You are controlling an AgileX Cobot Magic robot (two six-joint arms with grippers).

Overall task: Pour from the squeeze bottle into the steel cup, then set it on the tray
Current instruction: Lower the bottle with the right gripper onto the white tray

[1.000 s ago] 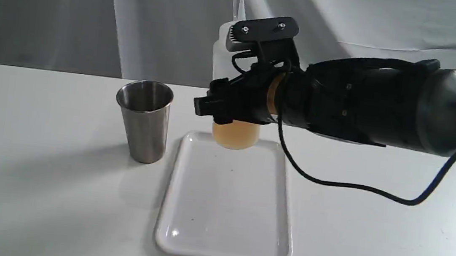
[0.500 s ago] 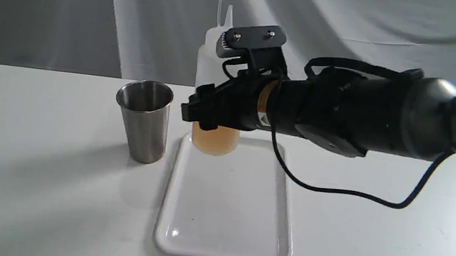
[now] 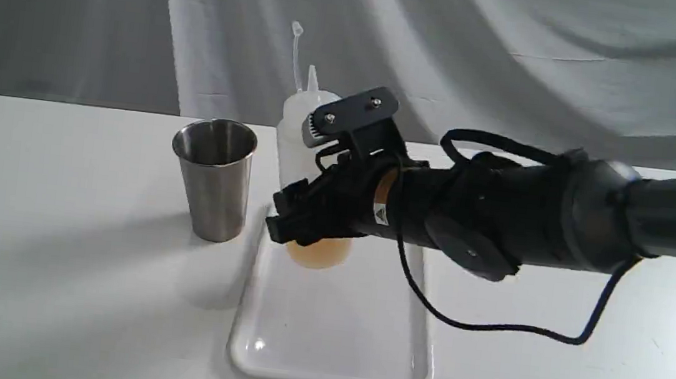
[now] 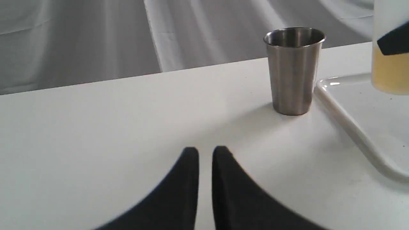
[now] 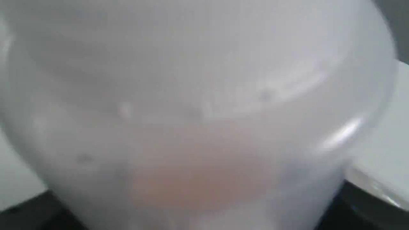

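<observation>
The squeeze bottle stands upright over the far left end of the white tray, amber liquid in its base. My right gripper is shut on the bottle's lower body. Whether its base touches the tray I cannot tell. The steel cup stands upright on the table just left of the tray. In the right wrist view the bottle fills the picture. The left wrist view shows my left gripper shut and holding nothing, well above the table, with the cup, bottle and tray ahead of it.
A white table carries everything, with a grey draped cloth behind it. The right arm's black cable loops down over the tray's right side and the table. The cup stands close to the tray's left rim.
My right gripper has come down and leftward with the bottle, from high above the tray's far edge to low over its far left end. The cup and tray have not moved.
</observation>
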